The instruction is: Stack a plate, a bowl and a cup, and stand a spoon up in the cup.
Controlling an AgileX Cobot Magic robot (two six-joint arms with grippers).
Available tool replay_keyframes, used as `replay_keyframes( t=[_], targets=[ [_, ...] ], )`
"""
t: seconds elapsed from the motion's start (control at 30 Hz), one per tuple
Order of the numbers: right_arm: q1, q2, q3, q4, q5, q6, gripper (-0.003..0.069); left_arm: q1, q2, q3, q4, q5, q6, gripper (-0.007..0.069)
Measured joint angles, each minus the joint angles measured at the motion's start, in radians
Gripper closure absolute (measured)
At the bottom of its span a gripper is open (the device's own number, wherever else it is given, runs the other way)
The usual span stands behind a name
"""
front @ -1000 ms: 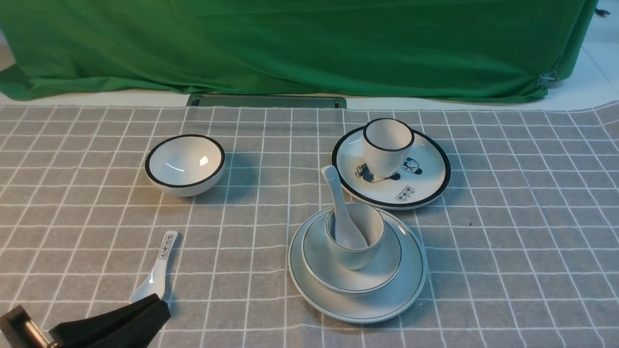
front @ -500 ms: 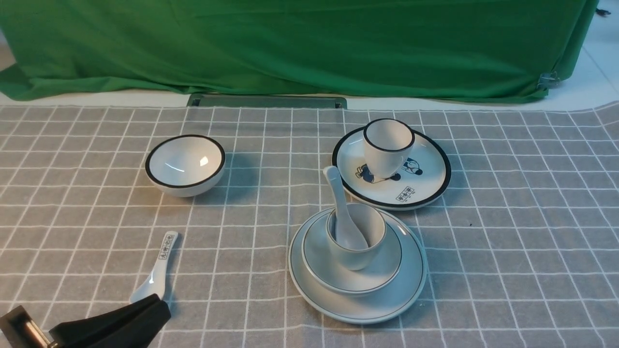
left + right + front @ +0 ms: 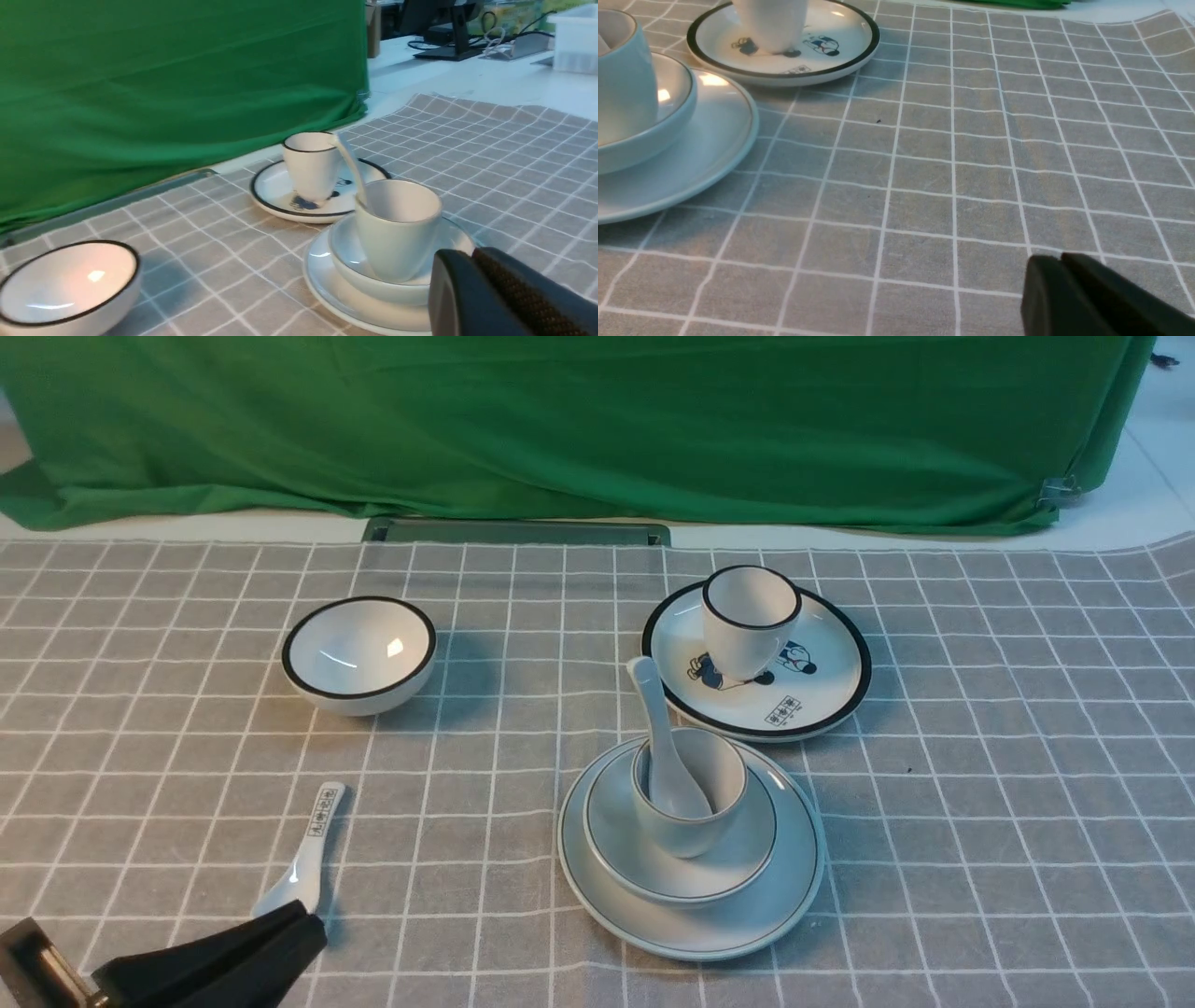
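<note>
The spoon (image 3: 661, 737) stands in the cup (image 3: 689, 791), bowl-end down and handle leaning up over the rim toward the far side, which looks like a stable lean against the cup wall. The cup sits in the middle of the bowl (image 3: 680, 831), and the bowl sits centred on the plate (image 3: 691, 849), each nested in the next larger piece so the pile rests low and level. From how they lie, I judge the stacking done, nothing left to place.

The left gripper (image 3: 280, 938) hangs well above the near edge of the cloth (image 3: 980, 803), off to the left of the stack and well apart from it, with nothing between its fingers. Its jaws look pressed together: the left wrist view shows the two dark fingers (image 3: 495, 298) meeting with only a thin seam. From there the stack lies ahead and to the gripper's right.

The right gripper (image 3: 1064, 284) shows only in its own wrist view, also pressed together and holding nothing, well above bare cloth. The plate's rim (image 3: 714, 154) lies ahead of it and to its left, apart from it.

Well below the left gripper's tips lies a printed spoon (image 3: 303, 859). Farther ahead sits a black-rimmed bowl (image 3: 359, 653). Behind the stack, a cartoon plate (image 3: 756, 663) carries a black-rimmed cup (image 3: 747, 621); its near edge comes just beside the plain plate's far rim.
</note>
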Motion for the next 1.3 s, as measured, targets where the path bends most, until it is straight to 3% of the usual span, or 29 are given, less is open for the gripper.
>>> replay_keyframes(
  t=[0.1, 0.23, 0.4, 0.6, 0.73, 1.3],
  targets=[
    [0.0, 0.0, 0.0, 0.0, 0.0, 0.0, 0.0585, 0.116, -0.045, 0.0, -0.14, -0.007, 0.027, 0.0613],
    [0.0, 0.0, 0.0, 0.0, 0.0, 0.0, 0.0573, 0.317, -0.133, 0.0, -0.079, 0.072, 0.012, 0.0613],
    [0.0, 0.0, 0.0, 0.0, 0.0, 0.0, 0.057, 0.556, -0.271, 0.0, 0.025, 0.24, -0.101, 0.0613],
    [0.0, -0.001, 0.0, 0.0, -0.001, 0.0, 0.0561, 0.771, -0.438, 0.0, 0.099, 0.608, -0.195, 0.0613],
    [0.0, -0.001, 0.0, 0.0, 0.001, 0.0, 0.0551, 0.805, -0.44, 0.0, 0.101, 0.681, -0.215, 0.0613],
    [0.0, -0.002, 0.0, 0.0, 0.001, 0.0, 0.0512, 0.807, -0.44, 0.0, 0.104, 0.674, -0.223, 0.0612]
  ],
)
